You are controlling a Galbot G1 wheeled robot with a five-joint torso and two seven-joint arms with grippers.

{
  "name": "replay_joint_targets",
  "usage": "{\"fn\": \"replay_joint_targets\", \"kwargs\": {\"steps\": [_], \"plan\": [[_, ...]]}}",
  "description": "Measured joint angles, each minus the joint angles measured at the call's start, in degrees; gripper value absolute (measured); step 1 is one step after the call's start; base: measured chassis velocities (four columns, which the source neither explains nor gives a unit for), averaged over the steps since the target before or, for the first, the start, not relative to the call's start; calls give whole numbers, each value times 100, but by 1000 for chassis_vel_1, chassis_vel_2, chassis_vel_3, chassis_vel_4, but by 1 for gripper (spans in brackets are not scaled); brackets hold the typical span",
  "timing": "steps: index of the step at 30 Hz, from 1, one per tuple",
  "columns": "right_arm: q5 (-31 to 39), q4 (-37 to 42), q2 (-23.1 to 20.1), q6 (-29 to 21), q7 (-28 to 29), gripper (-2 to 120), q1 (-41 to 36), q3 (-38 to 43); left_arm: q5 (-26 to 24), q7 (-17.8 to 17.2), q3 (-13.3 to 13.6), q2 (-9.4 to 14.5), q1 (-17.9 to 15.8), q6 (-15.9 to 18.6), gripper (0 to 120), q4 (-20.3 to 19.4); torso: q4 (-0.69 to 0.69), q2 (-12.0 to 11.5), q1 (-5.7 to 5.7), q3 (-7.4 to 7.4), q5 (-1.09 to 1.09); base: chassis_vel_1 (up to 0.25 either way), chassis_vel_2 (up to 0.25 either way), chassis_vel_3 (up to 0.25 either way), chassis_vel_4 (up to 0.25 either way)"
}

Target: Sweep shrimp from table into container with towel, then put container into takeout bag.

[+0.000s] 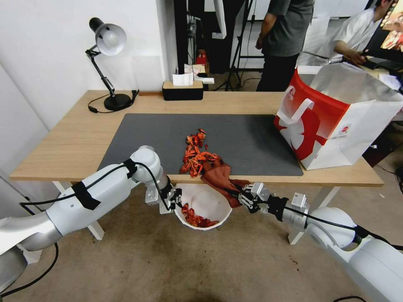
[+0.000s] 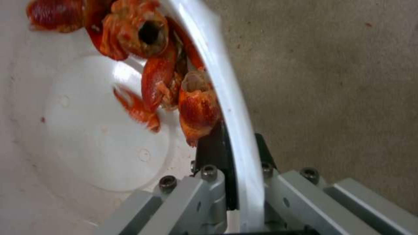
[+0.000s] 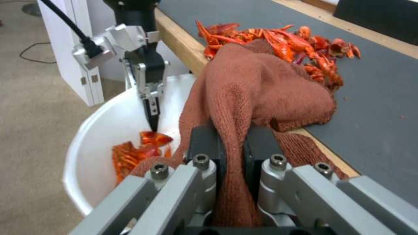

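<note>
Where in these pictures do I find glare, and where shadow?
Head view: even room light; the takeout bag has foil that shines brightly. Left wrist view: white glare along the container rim that the left hand pinches. Right wrist view: soft light; the towel in the right hand shades the mat faintly.

towel [image 3: 257, 88]: lower fold hidden between right end effector [image 3: 233, 147] pads | container [image 2: 87, 143]: cut off by left wrist view's edges, far rim behind towel in right wrist view | shrimp [image 1: 196, 156]: some under towel's edge | bag [image 1: 336, 121]: right side cut off in head view
</note>
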Motion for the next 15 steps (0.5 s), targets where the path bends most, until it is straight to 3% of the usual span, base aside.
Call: {"fn": "replay_joint_targets", "kwargs": {"steps": [15], "plan": [[-116,385,35,23,-41,5,-506,287,0,3,0,25,-25,-1,0,-18,1,0,0,0,0,0,0,0,0]]}}
